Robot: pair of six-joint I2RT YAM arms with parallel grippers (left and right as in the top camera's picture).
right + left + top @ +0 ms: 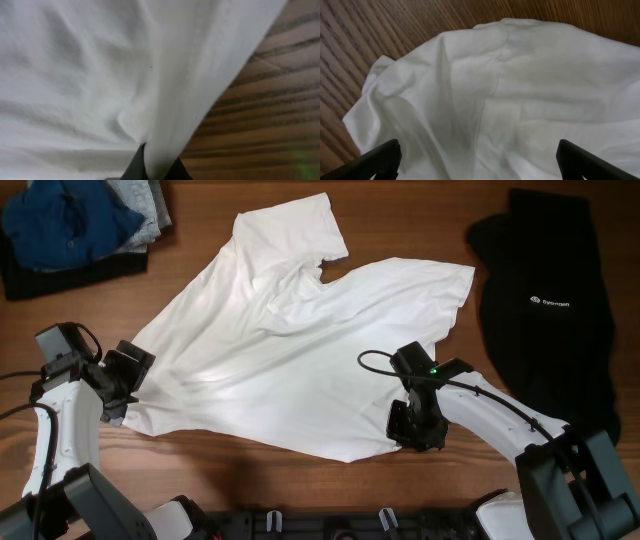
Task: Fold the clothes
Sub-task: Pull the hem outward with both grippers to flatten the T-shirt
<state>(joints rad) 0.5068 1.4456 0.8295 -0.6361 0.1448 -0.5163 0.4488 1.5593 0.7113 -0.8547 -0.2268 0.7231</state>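
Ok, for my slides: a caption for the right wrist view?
Right gripper shut on a pinched fold of the white T-shirt, wooden table beside it.

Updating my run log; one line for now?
left end effector: open, at T-shirt edge | right end effector: shut on T-shirt | fold: not started

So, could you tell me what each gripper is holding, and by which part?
The right gripper pinches the large white thin-fabric T-shirt at its near right edge; the open left gripper holds nothing.
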